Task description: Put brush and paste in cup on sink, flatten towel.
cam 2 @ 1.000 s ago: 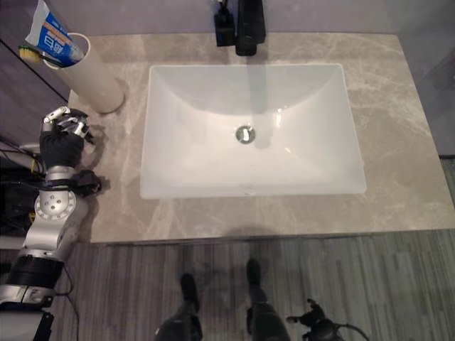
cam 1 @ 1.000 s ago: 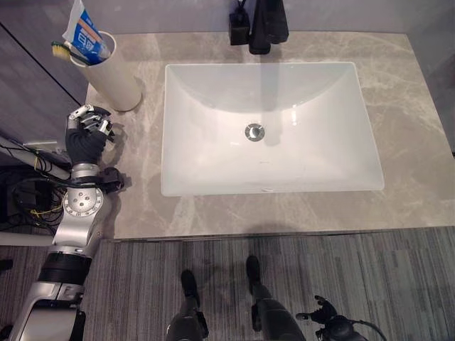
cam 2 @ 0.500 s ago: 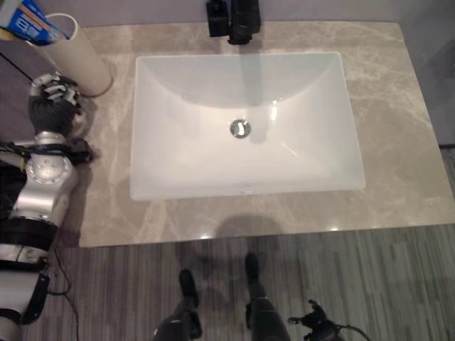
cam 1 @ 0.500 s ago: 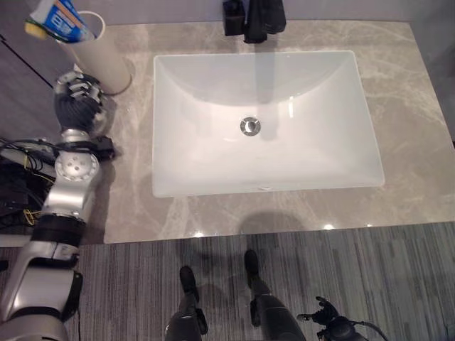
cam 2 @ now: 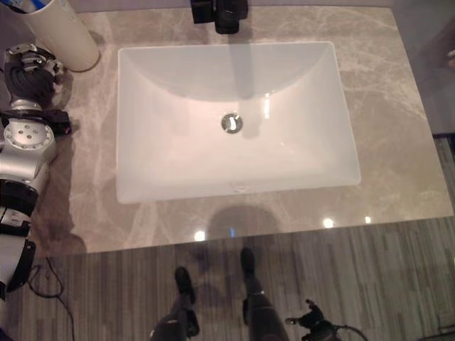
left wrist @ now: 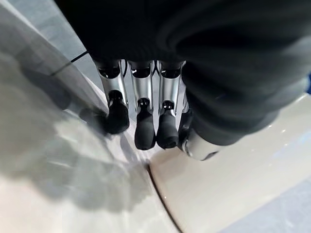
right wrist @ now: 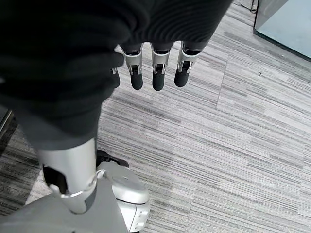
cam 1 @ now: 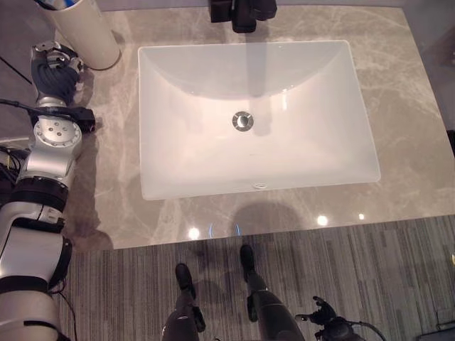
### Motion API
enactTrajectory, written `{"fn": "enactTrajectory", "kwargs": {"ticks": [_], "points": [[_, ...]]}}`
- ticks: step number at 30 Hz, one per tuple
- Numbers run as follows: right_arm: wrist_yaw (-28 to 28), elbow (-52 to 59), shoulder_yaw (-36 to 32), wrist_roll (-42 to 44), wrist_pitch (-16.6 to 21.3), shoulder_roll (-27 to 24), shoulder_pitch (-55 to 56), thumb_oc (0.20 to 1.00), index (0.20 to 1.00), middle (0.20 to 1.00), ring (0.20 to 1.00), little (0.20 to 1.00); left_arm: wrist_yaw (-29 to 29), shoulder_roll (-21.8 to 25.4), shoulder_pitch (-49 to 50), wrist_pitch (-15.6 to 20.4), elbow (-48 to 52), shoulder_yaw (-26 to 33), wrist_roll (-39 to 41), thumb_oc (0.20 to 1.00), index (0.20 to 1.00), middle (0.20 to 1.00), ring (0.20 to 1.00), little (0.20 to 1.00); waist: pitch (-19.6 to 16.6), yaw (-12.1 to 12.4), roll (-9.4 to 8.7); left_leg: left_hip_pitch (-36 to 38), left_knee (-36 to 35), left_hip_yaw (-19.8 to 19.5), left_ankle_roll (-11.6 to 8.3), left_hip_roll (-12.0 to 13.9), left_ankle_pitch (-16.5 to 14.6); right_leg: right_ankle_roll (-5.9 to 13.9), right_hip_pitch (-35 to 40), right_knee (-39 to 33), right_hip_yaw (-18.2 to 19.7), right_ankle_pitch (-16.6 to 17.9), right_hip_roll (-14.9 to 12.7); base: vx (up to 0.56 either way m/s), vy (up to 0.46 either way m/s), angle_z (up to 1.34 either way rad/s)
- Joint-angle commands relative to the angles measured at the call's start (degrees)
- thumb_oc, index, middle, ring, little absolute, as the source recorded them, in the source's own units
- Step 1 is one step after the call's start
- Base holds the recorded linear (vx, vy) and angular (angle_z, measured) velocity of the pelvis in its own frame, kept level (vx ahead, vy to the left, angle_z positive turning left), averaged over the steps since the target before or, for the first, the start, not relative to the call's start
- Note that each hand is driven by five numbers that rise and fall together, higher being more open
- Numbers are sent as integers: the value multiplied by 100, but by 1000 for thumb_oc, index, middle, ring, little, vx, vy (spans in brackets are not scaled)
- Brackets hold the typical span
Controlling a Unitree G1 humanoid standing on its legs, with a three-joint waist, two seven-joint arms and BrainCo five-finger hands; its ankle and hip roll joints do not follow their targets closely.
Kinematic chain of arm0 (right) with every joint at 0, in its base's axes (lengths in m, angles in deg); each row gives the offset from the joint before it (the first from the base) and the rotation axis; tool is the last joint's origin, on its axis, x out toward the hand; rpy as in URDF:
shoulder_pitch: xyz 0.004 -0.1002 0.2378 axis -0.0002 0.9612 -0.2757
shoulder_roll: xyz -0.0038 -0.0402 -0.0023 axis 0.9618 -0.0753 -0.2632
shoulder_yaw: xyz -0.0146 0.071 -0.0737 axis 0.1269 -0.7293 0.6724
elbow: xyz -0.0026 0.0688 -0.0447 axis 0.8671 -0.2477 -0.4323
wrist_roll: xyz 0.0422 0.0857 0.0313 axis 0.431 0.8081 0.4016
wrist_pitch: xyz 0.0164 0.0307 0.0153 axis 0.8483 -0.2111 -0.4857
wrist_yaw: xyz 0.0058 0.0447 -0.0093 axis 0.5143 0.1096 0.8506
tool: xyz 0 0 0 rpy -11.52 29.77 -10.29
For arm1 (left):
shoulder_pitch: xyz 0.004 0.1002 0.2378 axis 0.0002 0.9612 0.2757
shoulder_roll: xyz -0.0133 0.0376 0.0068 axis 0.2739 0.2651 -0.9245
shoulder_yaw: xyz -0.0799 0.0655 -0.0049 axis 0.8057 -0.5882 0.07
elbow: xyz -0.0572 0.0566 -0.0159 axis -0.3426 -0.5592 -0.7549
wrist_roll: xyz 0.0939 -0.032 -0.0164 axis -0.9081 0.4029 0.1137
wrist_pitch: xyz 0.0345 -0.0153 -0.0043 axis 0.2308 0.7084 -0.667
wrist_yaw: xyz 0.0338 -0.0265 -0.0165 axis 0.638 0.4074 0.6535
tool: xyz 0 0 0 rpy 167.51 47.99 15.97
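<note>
A cream cup [cam 1: 84,32] stands at the counter's far left corner, with the blue end of a paste tube [cam 1: 60,3] poking out of its top. My left hand [cam 1: 53,67] rests at the counter's left edge, just beside the cup's base. In the left wrist view its fingers [left wrist: 141,97] hang relaxed over the marble and hold nothing, with the cup's wall [left wrist: 233,184] right beside them. My right hand [right wrist: 156,73] hangs low at my side over the carpet, its fingers relaxed and empty.
A white rectangular basin [cam 1: 256,190] is sunk in the middle of the grey marble counter [cam 1: 405,106]. A black tap [cam 1: 242,13] stands behind it. Striped grey carpet [cam 1: 370,284] runs along the counter's front edge.
The camera has moved, so the counter now sits higher in the picture and the cup is cut by the top edge. My left hand stays beside the cup's base.
</note>
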Motion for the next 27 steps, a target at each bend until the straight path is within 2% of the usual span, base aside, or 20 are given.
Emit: {"fn": "enactTrajectory", "kwargs": {"ticks": [1,6,14,27], "points": [[-23,63,135,99,13,-81,20,1000,1000,1000,1000,1000,-28,255,-190,131,159,-130,-36,200,200,200,200,200,193,-58,-118,316,26,-45,-63,-139,-168,316,175,-1,48,99,-56,7,1,-5],[-64,10,69,114,-13,-90,23,1000,1000,1000,1000,1000,85,26,47,341,667,-38,217,200,200,200,200,200,168,-77,-116,345,26,-27,-67,-132,-194,304,172,-1,84,86,-45,6,-1,-2],[-93,36,6,124,9,-118,69,1000,1000,1000,1000,1000,40,-132,-32,271,571,-96,88,200,200,200,200,200,52,-148,-126,403,26,84,-89,-82,-210,300,155,-1,142,104,16,8,-13,-3],[-68,-124,-9,103,-16,-186,172,1000,1000,1000,1000,1000,-142,305,-639,37,-581,-168,-14,200,200,200,200,200,-21,-241,-268,571,26,455,-131,50,-217,328,108,-1,320,176,162,18,-17,-13]]}}
